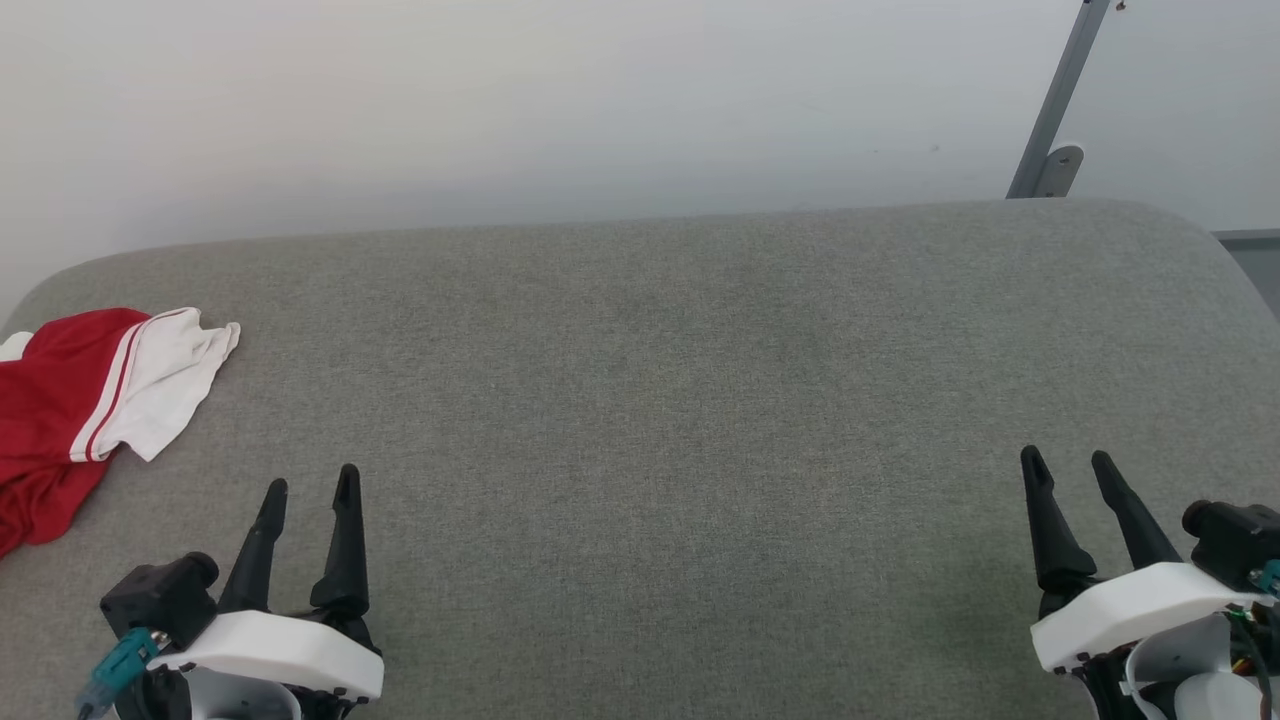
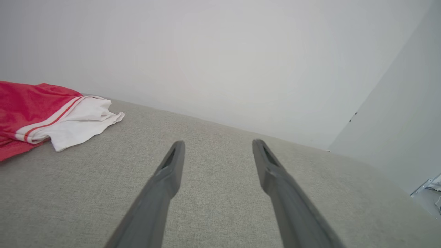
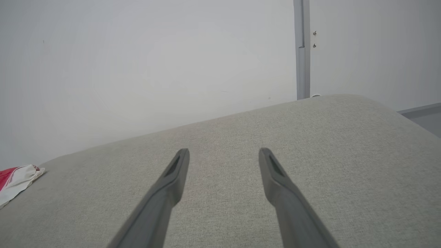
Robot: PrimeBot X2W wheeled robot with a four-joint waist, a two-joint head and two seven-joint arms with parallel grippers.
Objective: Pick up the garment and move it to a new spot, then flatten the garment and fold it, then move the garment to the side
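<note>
Red garment [image 1: 55, 400] bunched far left of frame. Left gripper [image 1: 312, 478], right gripper [image 1: 1064, 455] spread wide, empty. Pinch just white sleeve [image 1: 170, 380] and you may drag rest off pad [image 1: 640, 400].

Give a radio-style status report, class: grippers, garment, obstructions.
Left gripper open, empty. Right gripper open, empty. Garment crumpled at far left of grey surface, untouched. Nothing between it and left gripper.
</note>
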